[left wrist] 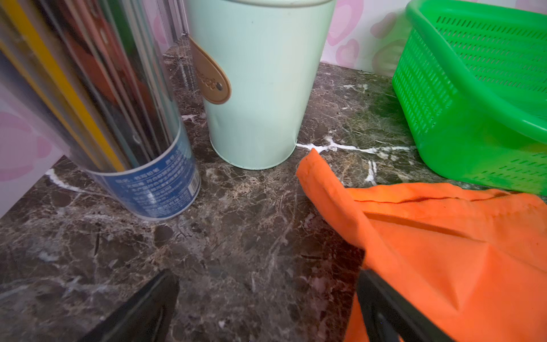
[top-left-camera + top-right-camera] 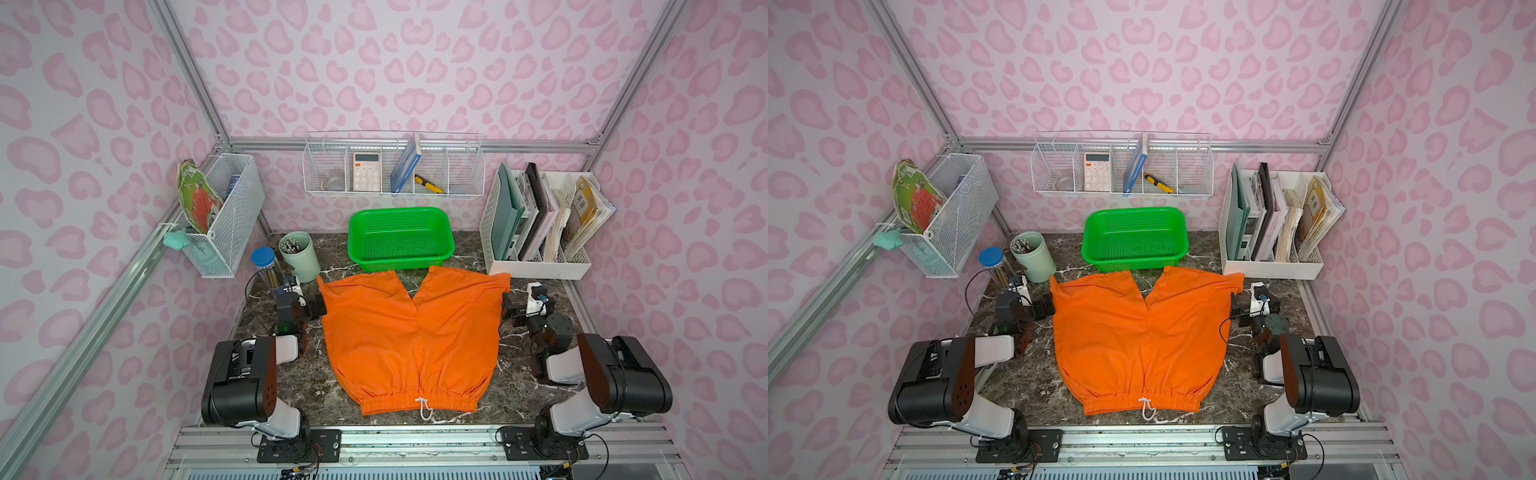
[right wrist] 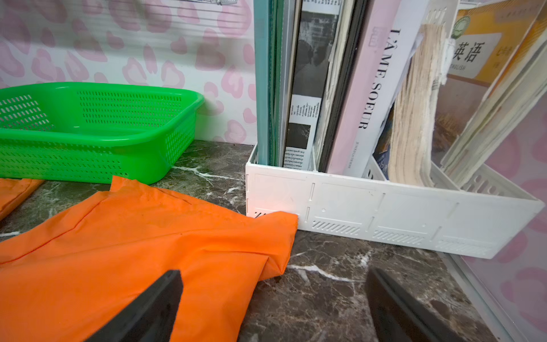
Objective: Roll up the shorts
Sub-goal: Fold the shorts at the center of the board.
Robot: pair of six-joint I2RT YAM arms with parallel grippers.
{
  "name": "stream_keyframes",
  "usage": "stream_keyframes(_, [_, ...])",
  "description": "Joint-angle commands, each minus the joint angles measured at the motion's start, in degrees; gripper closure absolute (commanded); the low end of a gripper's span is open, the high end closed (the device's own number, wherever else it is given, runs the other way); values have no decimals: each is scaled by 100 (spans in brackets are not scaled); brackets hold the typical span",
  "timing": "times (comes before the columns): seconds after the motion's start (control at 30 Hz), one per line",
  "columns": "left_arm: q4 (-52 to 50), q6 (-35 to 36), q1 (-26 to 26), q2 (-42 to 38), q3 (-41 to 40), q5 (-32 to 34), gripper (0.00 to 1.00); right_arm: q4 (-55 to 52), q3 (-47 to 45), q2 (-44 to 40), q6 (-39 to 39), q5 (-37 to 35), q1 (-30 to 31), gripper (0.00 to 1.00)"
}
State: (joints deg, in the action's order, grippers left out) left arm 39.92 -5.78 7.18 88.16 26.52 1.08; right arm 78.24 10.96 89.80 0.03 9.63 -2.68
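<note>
black fingers (image 1: 142,311) of the left claw (image 1: 266,278) fill the lower edge of its wrist view, spread wide and empty, one over bare bench (image 1: 236,237), the other at the orange cloth; whether it touches i cannot tell. the right claw (image 3: 275,274) stands just as wide and empty, one finger above the cloth, the other above bare stone near the white file rack (image 3: 384,219). in both top views the shorts (image 2: 411,336) lie flat at the centre of the frame between the two claws, waistband and white drawstring (image 2: 424,409) toward the lower edge, both leg hems toward the upper edge, close to the green basket (image 2: 399,237). so the long axis runs lower to upper in the frame, and each claw sits at an outer leg edge near the hem end, left claw at centre left, right claw at centre right, about equally near. nothing is rolled yet; i judge the coming move to be a pinch on both outer hem corners, the roll then running down the frame toward the waistband.
</note>
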Motion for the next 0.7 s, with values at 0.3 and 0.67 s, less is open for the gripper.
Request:
stream_keyframes(0.3, [112, -2, 7, 17, 15, 6, 1, 77, 29, 3, 46, -12, 1, 0])
stream_keyframes(0.67, [104, -21, 54, 17, 28, -82, 1, 77, 23, -5, 42, -16, 3, 0])
